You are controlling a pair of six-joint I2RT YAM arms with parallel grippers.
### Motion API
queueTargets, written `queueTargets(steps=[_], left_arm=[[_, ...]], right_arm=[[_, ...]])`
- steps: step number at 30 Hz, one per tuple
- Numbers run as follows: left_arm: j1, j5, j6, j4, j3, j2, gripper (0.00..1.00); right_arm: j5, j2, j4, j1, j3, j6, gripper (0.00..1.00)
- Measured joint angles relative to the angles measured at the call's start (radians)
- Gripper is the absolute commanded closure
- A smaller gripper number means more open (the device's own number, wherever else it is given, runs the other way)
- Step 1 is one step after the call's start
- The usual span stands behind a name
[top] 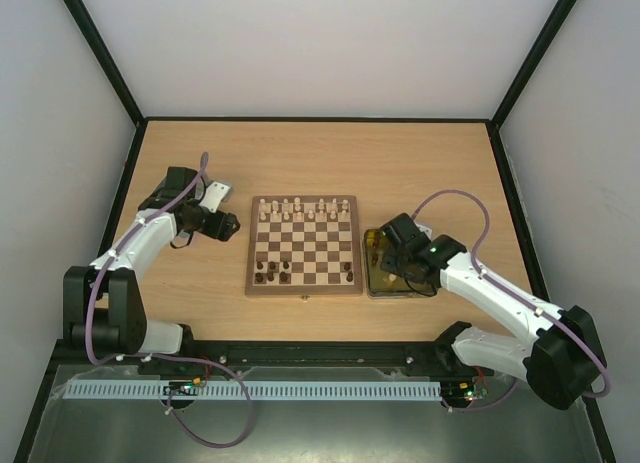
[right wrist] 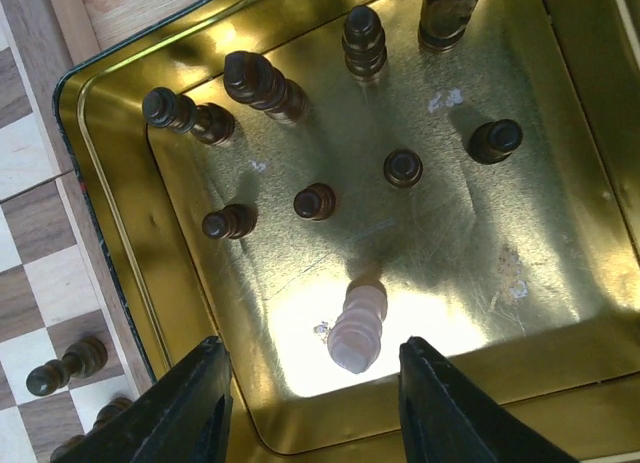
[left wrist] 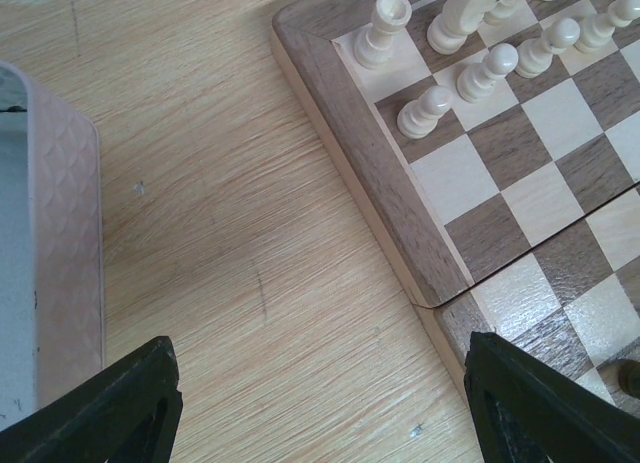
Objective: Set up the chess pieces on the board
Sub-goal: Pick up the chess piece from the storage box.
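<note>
The chessboard (top: 304, 246) lies mid-table with pale pieces (top: 300, 209) along its far rows and a few dark pieces (top: 272, 273) on its near rows. My right gripper (right wrist: 315, 403) is open over the yellow-lined tin (right wrist: 120, 193), with one pale piece (right wrist: 357, 326) standing between its fingers and several dark pieces (right wrist: 262, 83) beyond. My left gripper (left wrist: 320, 403) is open and empty over bare table by the board's left rim (left wrist: 380, 183). Pale pieces (left wrist: 430, 108) show on the board's corner squares.
A pink-walled open box (top: 212, 195) lies left of the board under the left arm; its edge shows in the left wrist view (left wrist: 60, 253). The tin (top: 392, 283) touches the board's right side. Black frame posts and white walls bound the table.
</note>
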Motion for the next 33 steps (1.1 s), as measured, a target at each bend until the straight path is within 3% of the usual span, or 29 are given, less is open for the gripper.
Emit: queueTargets(steps=[6, 22, 33], left_arm=[[0.000, 0.014, 0.000, -0.005, 0.000, 0.000, 0.22], [0.004, 0.018, 0.000, -0.011, 0.000, 0.000, 0.21], [0.004, 0.018, 0.000, -0.013, 0.000, 0.000, 0.21]], right_arm=[[-0.031, -0.014, 0.035, -0.008, -0.026, 0.010, 0.63], [-0.078, -0.014, 0.092, -0.038, -0.094, 0.009, 0.65], [-0.103, -0.008, 0.117, -0.042, -0.119, 0.007, 0.72]])
